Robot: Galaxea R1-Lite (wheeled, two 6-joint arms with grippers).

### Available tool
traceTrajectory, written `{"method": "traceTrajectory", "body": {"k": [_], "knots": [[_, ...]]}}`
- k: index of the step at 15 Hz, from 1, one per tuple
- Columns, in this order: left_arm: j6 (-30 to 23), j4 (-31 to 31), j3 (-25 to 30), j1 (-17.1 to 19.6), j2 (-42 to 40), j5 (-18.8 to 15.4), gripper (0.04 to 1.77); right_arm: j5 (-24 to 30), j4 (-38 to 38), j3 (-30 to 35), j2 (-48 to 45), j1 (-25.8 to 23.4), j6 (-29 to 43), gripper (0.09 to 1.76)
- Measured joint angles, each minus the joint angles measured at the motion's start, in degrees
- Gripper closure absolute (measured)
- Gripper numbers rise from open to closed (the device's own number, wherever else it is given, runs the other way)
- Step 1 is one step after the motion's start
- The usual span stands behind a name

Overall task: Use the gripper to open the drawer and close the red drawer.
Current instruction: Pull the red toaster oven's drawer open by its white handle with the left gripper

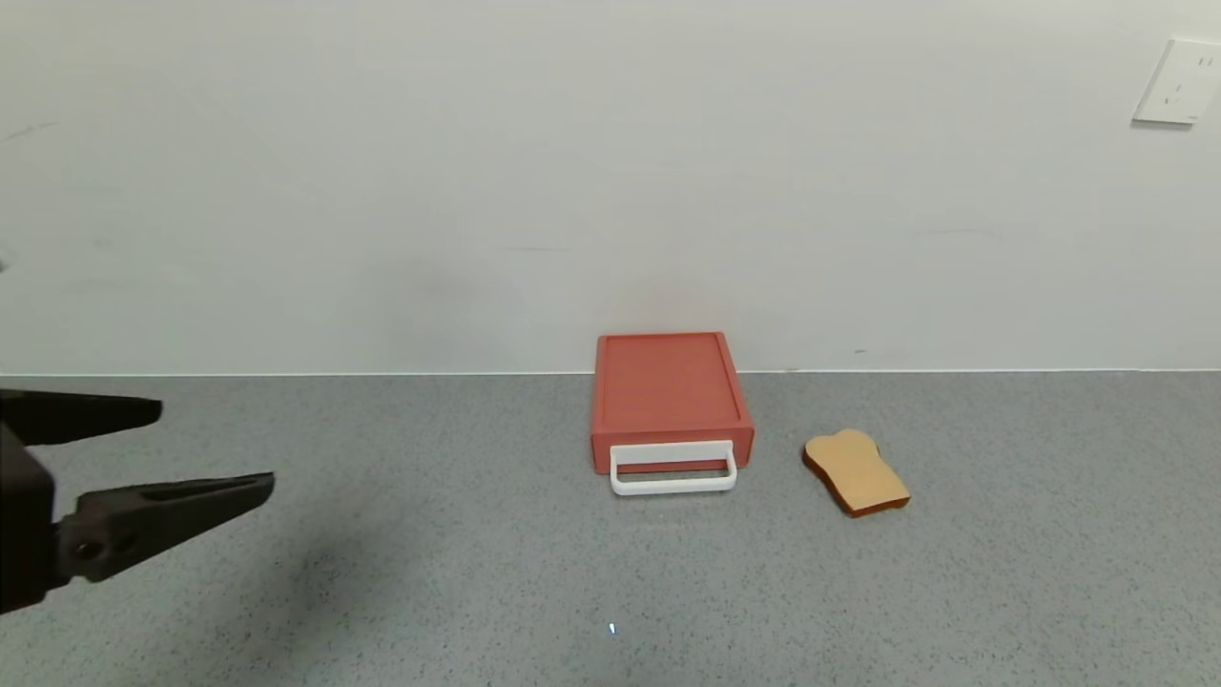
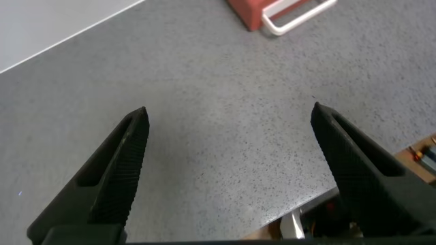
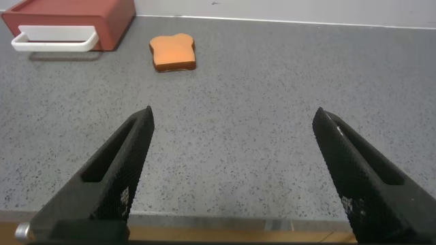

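Here the red drawer (image 1: 668, 396) sits at the far edge of the tabletop (image 1: 477, 572), close against the wall (image 1: 572, 143) and a little to the right of the middle. Its white handle (image 1: 673, 469) faces the near edge and sticks out just above the surface. The drawer front looks flush with the box, so it seems closed.

The left gripper (image 1: 217, 448) hovers over the left side of the tabletop, well apart from the drawer, and its tips point toward the right. Its jaws are spread wide with nothing between them. In the left wrist view the drawer (image 2: 251, 12) and the handle (image 2: 296, 16) show only as a corner beyond the gripper (image 2: 228, 119), with bare tabletop between.

The right gripper (image 3: 234, 119) appears only in its own wrist view. It stays above the near edge, also released and empty, with the drawer (image 3: 71, 15) far ahead of it and to its left.

The drawer is a flat rectangular box of smooth red plastic with rounded corners and a thin raised rim on top. The handle is a white plastic loop, rectangular, with soft corners. The toast (image 1: 857, 471) lies just to the right of the drawer, not touching it; it is a tan slice with a darker brown crust edge. The tabletop is grey and speckled like stone. The gripper fingers (image 2: 112, 173) are black, tapered, with fine ribs on the inner faces.
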Motion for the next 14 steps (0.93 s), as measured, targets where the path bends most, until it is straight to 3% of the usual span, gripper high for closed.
{"method": "traceTrajectory", "body": {"k": [10,14], "knots": [[2.23,0.21,-16.34,-18.05,29.49,-0.27,0.09,0.00,0.04,-0.09,0.00,-0.02,0.00,0.14],[2.18,0.05,-23.67,-22.93,40.74,-0.90,0.09,0.00,0.06,-0.09,0.00,-0.02,-0.02,0.14]]}}
